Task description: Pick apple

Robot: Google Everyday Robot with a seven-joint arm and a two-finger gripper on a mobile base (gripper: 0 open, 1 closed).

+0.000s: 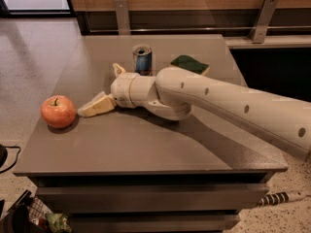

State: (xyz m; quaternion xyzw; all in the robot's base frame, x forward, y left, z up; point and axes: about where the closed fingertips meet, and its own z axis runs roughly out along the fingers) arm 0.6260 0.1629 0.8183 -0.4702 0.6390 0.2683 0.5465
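The apple [58,111] is round and red-orange with a short dark stem. It sits on the grey table [146,149] near its left edge. My gripper [98,91] is at the end of the white arm that reaches in from the right, low over the table. It is open and empty. Its lower cream finger [96,106] points at the apple and ends a short gap to the apple's right. The other finger [118,70] sticks up to the left of the can.
A blue drink can [142,58] stands upright just behind my wrist. A green sponge [190,64] lies to the can's right. The table's left edge drops off just past the apple. A dark wall with metal brackets runs behind the table.
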